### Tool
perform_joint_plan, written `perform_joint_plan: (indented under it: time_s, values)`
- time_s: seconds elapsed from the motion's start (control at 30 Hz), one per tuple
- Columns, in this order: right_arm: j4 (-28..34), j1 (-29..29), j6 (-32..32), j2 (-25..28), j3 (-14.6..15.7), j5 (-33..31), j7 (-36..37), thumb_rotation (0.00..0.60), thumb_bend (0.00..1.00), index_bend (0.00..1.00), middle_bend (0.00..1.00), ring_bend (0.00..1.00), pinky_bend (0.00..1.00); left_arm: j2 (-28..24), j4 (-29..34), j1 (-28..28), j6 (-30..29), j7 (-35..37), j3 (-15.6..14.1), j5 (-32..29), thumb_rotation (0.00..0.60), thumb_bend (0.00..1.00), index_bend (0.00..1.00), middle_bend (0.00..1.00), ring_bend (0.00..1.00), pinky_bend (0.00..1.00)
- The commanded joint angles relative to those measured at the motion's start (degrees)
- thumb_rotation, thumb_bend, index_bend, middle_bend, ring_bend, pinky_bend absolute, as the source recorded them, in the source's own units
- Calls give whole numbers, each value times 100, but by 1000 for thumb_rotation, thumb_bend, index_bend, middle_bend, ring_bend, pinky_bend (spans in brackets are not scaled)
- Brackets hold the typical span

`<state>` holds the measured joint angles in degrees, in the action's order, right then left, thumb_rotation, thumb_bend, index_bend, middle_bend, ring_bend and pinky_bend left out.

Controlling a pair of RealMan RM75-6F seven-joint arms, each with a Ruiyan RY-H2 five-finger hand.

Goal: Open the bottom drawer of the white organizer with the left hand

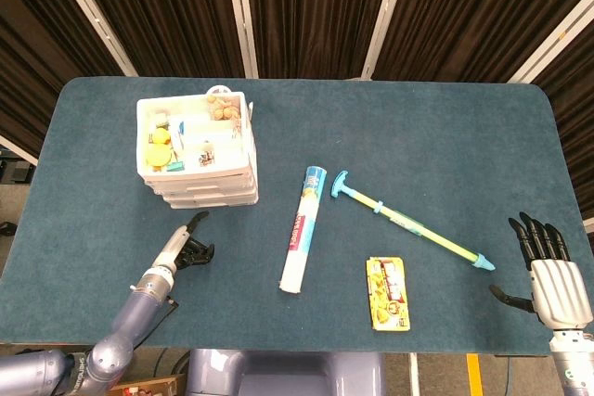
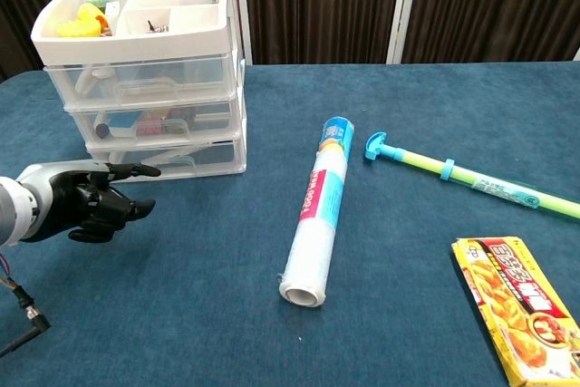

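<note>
Left hand, one finger out and the rest curled on nothing, nears the organizer, whose light, stiff plastic bottom drawer should slide by its front lip.

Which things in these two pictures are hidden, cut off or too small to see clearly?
- Right hand: seen only in the head view; the chest view's frame leaves it out.
- Bottom drawer: its handle is not clear in the chest view; in the head view it is too small to make out.
- Drawer contents: blurred behind translucent fronts, chest view.
- Yellow box: cut off by the chest view's lower right edge.
- Left hand: contact with the drawer cannot be told.
</note>
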<state>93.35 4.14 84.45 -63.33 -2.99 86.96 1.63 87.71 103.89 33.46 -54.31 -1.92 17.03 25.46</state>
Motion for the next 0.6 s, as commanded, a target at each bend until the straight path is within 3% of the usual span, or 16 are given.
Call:
perform_joint_plan:
  time_s: [0.03,0.6]
  values:
    - [2,3,-6,1,2,2,10,600,86,0,0,0,0,82,-91,46,-50,28,26,-29,600,549,41,980,965,985]
    - [20,33,-73,17,-11,-42,75,600,86,0,0,0,0,554,-801,398,255,261,353,-526,600,548,42,980,965,985]
